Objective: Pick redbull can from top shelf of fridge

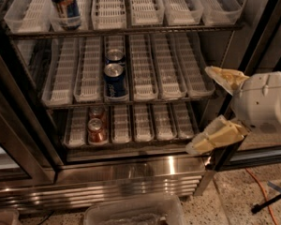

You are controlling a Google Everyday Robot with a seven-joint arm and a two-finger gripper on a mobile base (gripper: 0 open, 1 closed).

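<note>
Our gripper (216,110) hangs wide open and empty at the right edge of the fridge (131,172). The redbull can (64,4) stands far up and to the gripper's left on the top shelf (145,30). Reaching across, we risk clipping the door frame (260,36) or toppling the slim can.

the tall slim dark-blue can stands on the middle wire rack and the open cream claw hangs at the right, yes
Not the middle: the camera view shows the tall slim dark-blue can on the top wire rack. The open cream claw does hang at the right.
</note>
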